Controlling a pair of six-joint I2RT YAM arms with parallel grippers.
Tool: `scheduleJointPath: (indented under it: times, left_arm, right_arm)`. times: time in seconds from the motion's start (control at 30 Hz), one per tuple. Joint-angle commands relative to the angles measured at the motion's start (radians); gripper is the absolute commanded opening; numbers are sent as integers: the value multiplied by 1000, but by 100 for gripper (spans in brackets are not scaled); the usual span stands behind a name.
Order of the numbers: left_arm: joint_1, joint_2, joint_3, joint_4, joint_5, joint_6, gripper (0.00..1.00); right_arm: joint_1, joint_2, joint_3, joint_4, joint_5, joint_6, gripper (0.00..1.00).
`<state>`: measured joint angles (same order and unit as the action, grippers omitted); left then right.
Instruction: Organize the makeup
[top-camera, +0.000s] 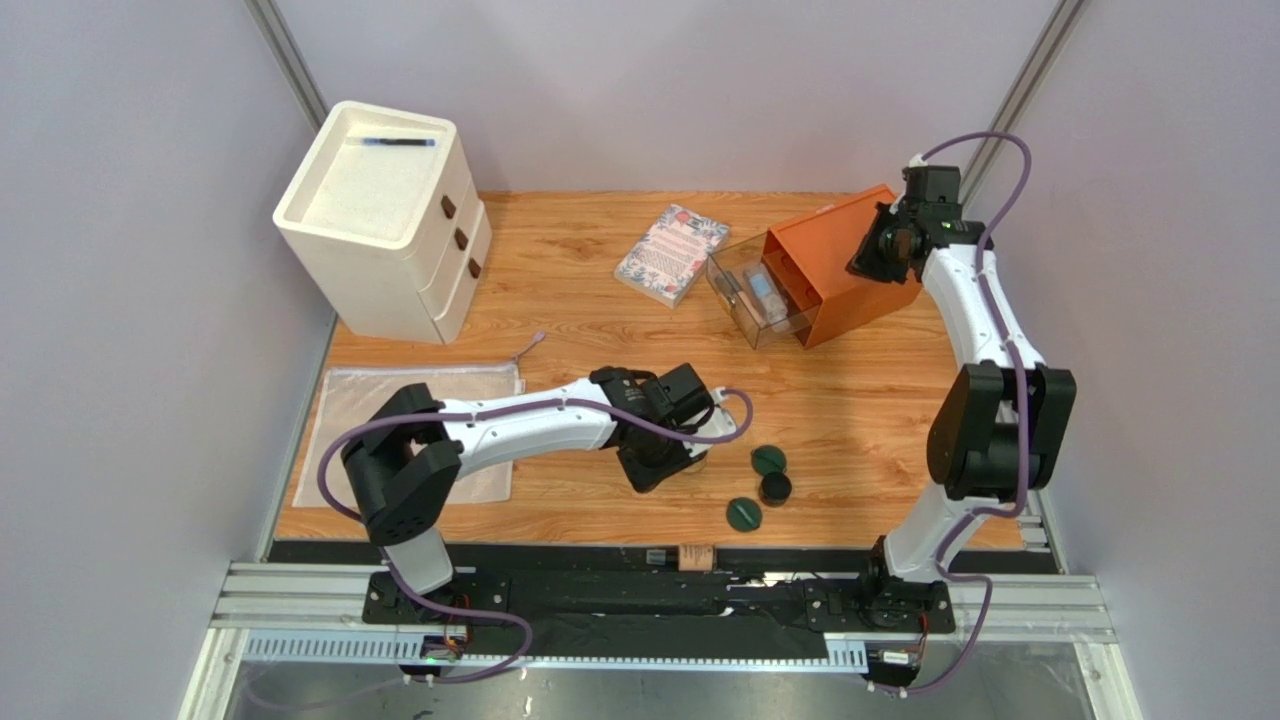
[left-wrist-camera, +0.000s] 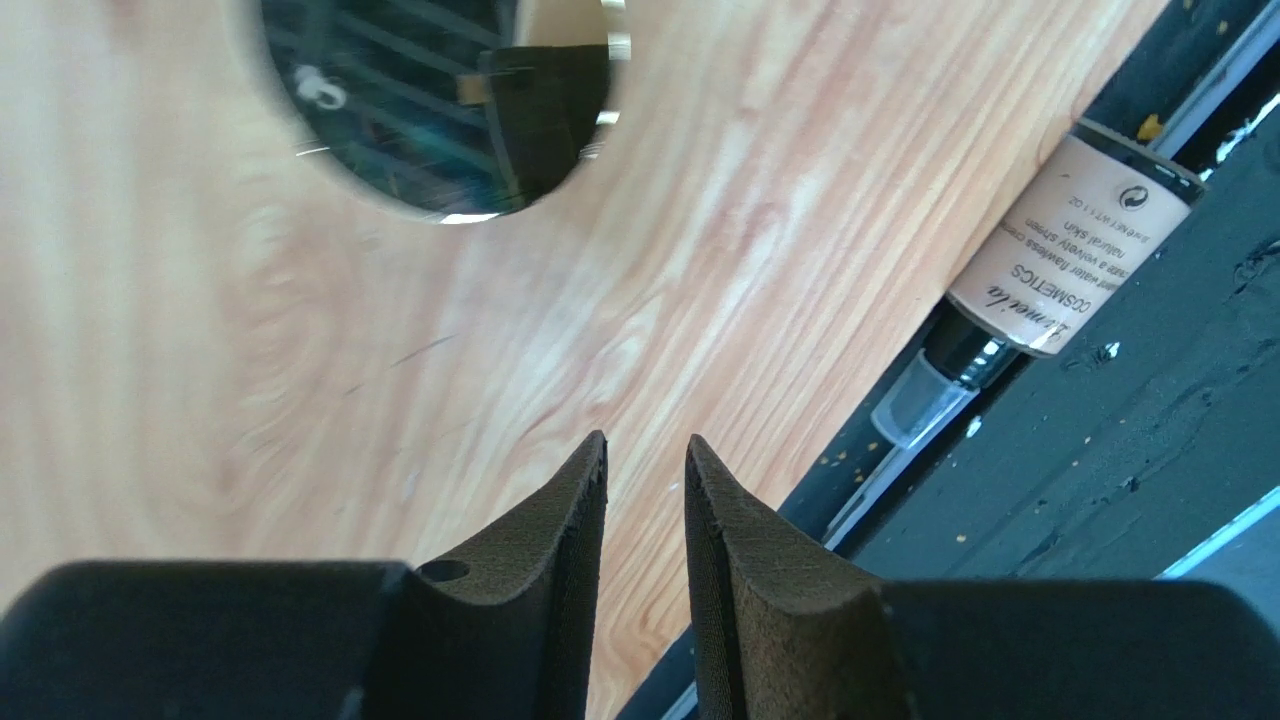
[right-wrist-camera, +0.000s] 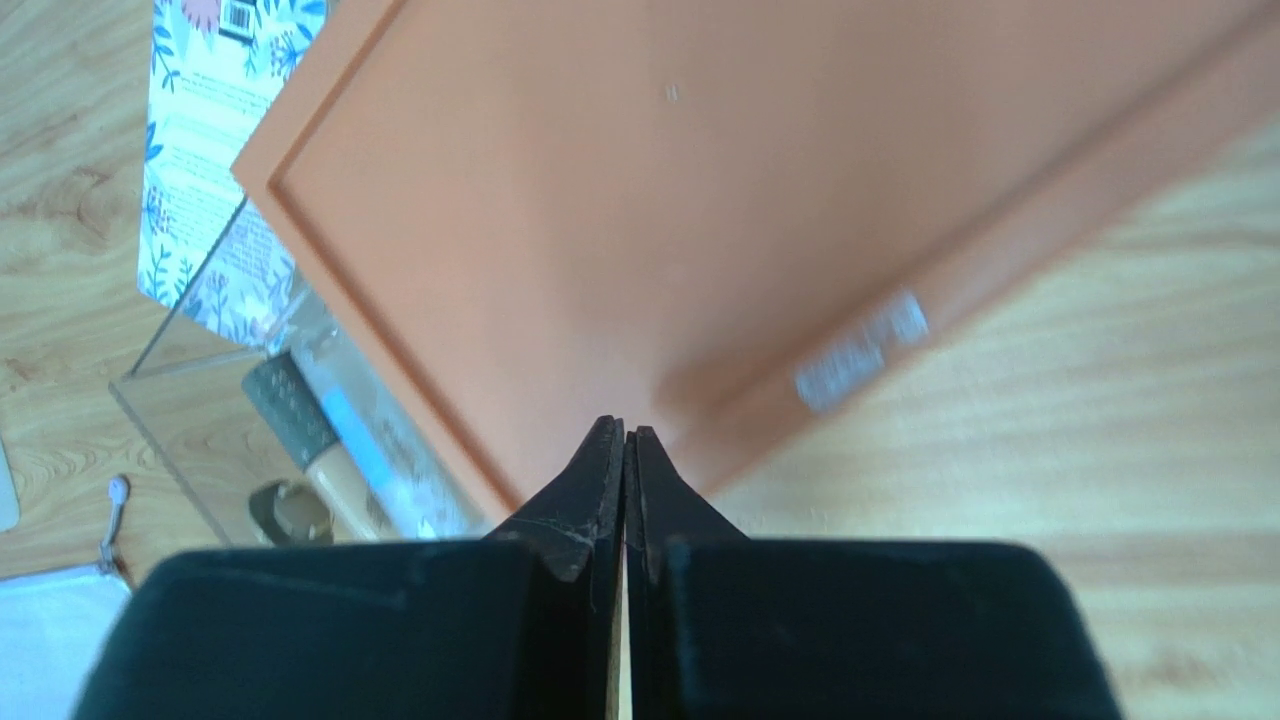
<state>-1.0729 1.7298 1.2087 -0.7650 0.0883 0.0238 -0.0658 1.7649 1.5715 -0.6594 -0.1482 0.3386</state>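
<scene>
My left gripper (left-wrist-camera: 646, 443) hangs low over the wood with its jaws a narrow gap apart and nothing between them; in the top view (top-camera: 688, 450) it is near the table's middle front. A gold-rimmed round compact (left-wrist-camera: 436, 105) lies just beyond its tips. A pinkish tube (left-wrist-camera: 1067, 263) lies on the black front rail (top-camera: 696, 558). Two dark-green discs (top-camera: 769, 459) (top-camera: 742, 513) and a small black jar (top-camera: 775, 488) lie to the gripper's right. My right gripper (right-wrist-camera: 624, 431) is shut, its tips at the top of the orange drawer cabinet. More tubes (right-wrist-camera: 338, 450) lie in the clear box (top-camera: 747, 296).
A floral booklet (top-camera: 672, 252) lies left of the clear box. A white drawer unit (top-camera: 383, 218) stands at the back left with a black pen (top-camera: 398, 143) on top. A mesh pouch (top-camera: 398, 428) lies at the left under my left arm.
</scene>
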Motion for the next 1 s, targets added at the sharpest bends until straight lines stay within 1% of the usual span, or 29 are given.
scheduleJointPath:
  times: [0.0,0.03,0.13,0.17,0.23,0.27,0.3,0.33,0.4,0.43,0.47,0.5,0.53,0.57,0.67,0.7,0.77,0.8,0.87,0.9,0.97]
  left_arm:
    - [21,-107,97,-65,-53,-53,32]
    - [22,-114,106,-79,-53,-74,32]
    - [25,-136,129,-140,17,-120,30]
    - [25,-138,123,-146,80,-131,25]
    - [25,-160,95,-134,126,-186,20]
    - [25,-176,45,-120,164,-226,17]
    - [25,-214,14,-102,174,-249,17]
    - [27,-234,-47,-68,177,-275,15]
    - [25,-277,-112,-30,195,-352,11]
    - [25,-311,-141,1,200,-381,5]
    - [25,-328,-199,18,223,-434,3]
    - [25,-357,-228,38,240,-458,0]
    - [24,-369,-259,79,252,-482,0]
    - [24,-384,-312,99,269,-533,0]
    - [24,-430,-399,170,287,-614,0]
    - [24,-441,-412,184,291,-631,0]
    - [24,-453,-442,208,292,-672,0]
    - [21,-450,-448,214,294,-683,0]
    - [11,-441,-460,217,289,-717,0]
    - [7,-429,-463,227,288,-728,0]
    - [-5,-405,-478,249,283,-769,0]
  right_arm:
    - [23,-174,1,-117,45,-22,2]
    - [40,-224,-4,-130,58,-29,2]
    - [61,-333,-36,-199,70,-24,2]
    - [93,-358,-53,-232,67,-10,2]
    - [121,-436,-128,-270,49,23,2]
    - [144,-464,-166,-291,42,36,1]
    - [158,-497,-201,-299,27,66,1]
    - [173,-556,-281,-307,24,82,0]
    - [236,-623,-356,-315,21,117,0]
    - [256,-651,-398,-318,16,157,0]
    - [303,-709,-463,-319,12,181,0]
    - [331,-732,-499,-324,4,201,0]
    - [357,-760,-530,-327,4,223,0]
    - [409,-804,-591,-327,6,275,0]
    - [478,-861,-675,-312,-5,371,0]
    - [516,-893,-724,-306,-20,402,0]
    - [544,-923,-789,-248,-54,483,0]
    - [572,-946,-848,-231,-83,506,0]
    - [599,-958,-895,-198,-100,563,0]
    - [603,-961,-934,-194,-119,574,0]
    - [623,-960,-962,-187,-134,596,0]
